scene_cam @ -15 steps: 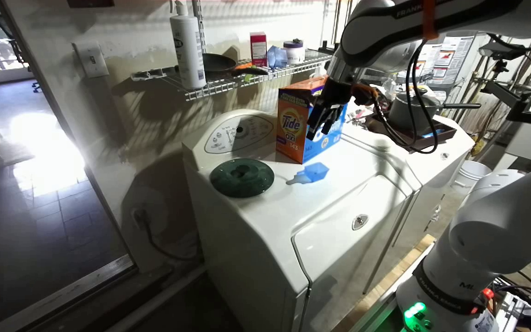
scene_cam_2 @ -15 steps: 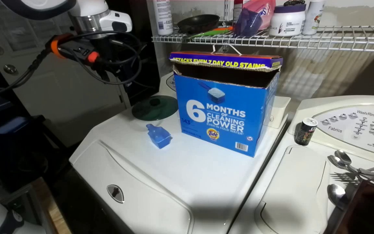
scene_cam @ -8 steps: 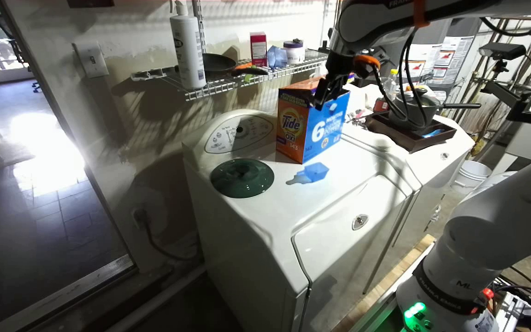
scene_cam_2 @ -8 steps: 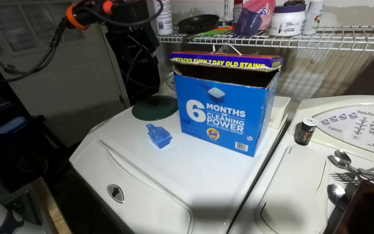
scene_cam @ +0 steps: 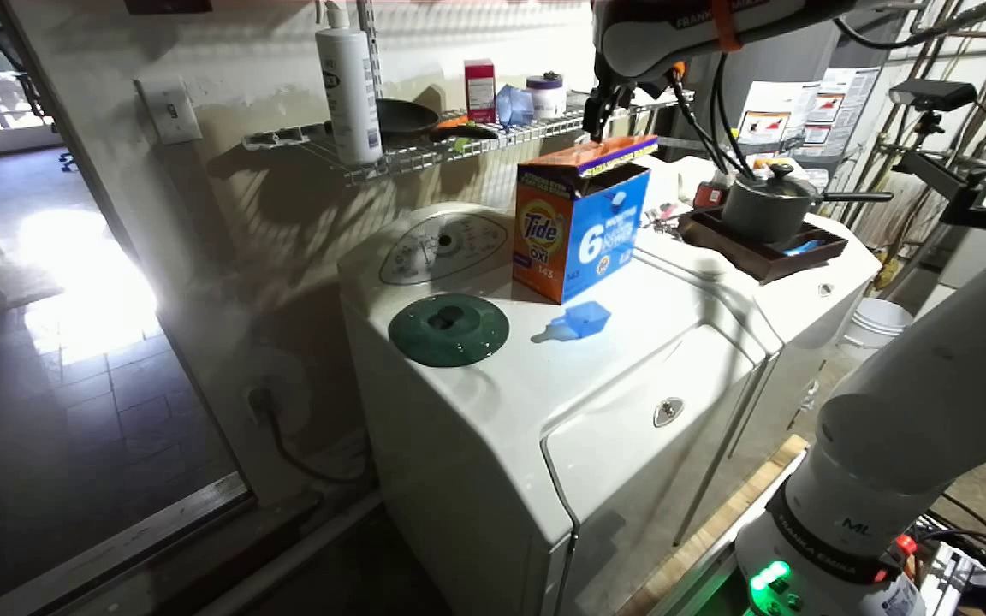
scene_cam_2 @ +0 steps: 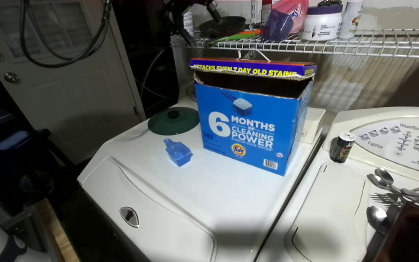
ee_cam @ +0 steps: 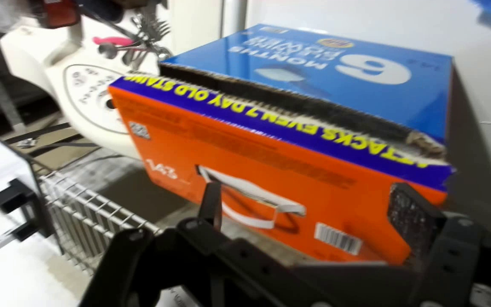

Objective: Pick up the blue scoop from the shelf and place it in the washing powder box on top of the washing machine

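Observation:
A blue translucent scoop-like object stands on the wire shelf in both exterior views [scene_cam: 514, 105] [scene_cam_2: 278, 25]. The wire shelf [scene_cam_2: 387, 45] also shows in the wrist view [ee_cam: 96, 221]. Another blue scoop [scene_cam: 587, 319] [scene_cam_2: 178, 152] lies on the white washing machine [scene_cam: 493, 402]. The orange and blue washing powder box [scene_cam: 542, 231] [scene_cam_2: 253, 127] stands on the machine, its torn top opening facing away from the wall. My gripper [scene_cam: 598, 128] [scene_cam_2: 203, 27] is open and empty, above the box and near shelf height. In the wrist view, its fingers [ee_cam: 307, 192] frame the box's orange top [ee_cam: 271, 157].
A tall white bottle [scene_cam: 349, 94], a black pan [scene_cam_2: 222, 26], a pink box [scene_cam: 480, 90] and a white jar [scene_cam_2: 321, 22] stand on the shelf. A green lid [scene_cam: 448, 330] lies on the machine. A pot [scene_cam: 767, 205], cutlery [scene_cam_2: 391, 185] and a can [scene_cam_2: 342, 147] sit on the neighbouring appliance.
My gripper has risen from in front of the box to above its top, and moved toward the shelf. Both blue scoops, the box and the lid have not moved.

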